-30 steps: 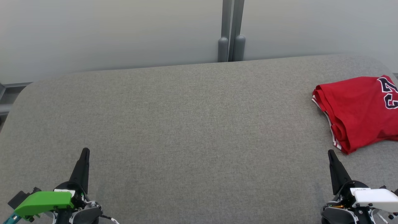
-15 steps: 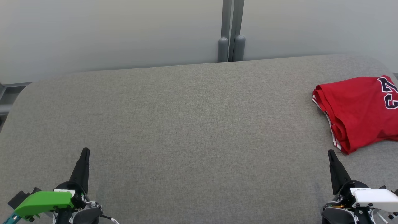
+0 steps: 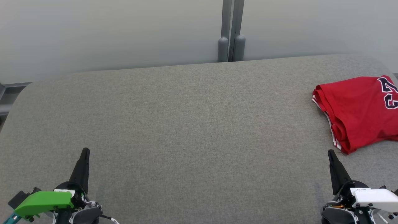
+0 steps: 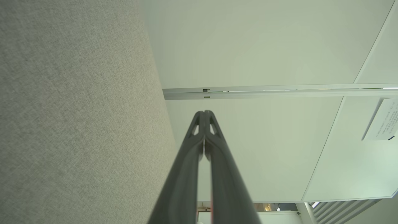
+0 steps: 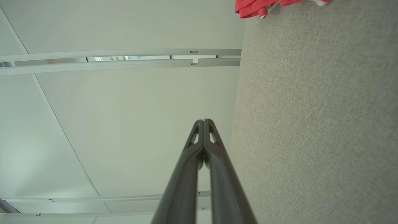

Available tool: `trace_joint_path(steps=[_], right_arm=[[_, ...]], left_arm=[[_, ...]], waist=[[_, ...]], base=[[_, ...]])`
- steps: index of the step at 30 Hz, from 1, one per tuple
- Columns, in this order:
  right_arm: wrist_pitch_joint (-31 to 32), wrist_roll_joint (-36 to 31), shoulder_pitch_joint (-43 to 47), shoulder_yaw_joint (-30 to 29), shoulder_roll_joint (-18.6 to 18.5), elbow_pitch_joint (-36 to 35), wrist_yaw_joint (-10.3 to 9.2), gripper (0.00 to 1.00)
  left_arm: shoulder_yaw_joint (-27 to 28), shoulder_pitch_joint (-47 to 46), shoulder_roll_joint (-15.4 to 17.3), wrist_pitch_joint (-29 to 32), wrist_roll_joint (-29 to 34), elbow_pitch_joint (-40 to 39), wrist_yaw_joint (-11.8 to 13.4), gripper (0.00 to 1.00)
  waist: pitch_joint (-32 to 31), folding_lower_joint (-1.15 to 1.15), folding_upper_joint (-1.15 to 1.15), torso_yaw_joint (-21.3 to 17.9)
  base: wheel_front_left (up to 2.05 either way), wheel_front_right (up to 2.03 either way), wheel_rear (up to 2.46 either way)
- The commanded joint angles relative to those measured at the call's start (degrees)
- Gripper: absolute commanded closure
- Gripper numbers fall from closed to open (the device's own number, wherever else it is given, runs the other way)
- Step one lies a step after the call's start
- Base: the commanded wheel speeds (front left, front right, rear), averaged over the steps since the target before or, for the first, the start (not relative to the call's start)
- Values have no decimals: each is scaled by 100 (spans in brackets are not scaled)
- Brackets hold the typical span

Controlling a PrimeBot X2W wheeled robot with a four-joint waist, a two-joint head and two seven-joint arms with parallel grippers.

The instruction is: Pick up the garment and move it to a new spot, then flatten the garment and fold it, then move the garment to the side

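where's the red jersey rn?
Head view: the red jersey lies at the far right of the grey fabric surface, cut off by the frame edge, just ahead of the right tool and apart from it.

One red garment (image 3: 357,112), one grey table (image 3: 186,124), and two pairs of dark fingers: left fingers (image 3: 81,169), right fingers (image 3: 337,174).

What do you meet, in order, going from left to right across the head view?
The left gripper → grey wall posts → red garment. The right gripper overlaps the garment's span, so it is left out.
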Motion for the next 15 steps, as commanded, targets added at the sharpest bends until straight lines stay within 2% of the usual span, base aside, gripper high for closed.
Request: trace_joint_path(steps=[1, 15], right_arm=[[13, 9, 70, -12, -10, -24, 2, 100], [14, 8, 70, -13, -10, -24, 2, 100]], left_arm=[[19, -74, 2, 13, -2, -12, -35, 100], [19, -73, 2, 13, -2, -12, -35, 100]], waist=[[0, 0, 0, 0], [0, 0, 0, 0]], base=[[0, 0, 0], [0, 0, 0]])
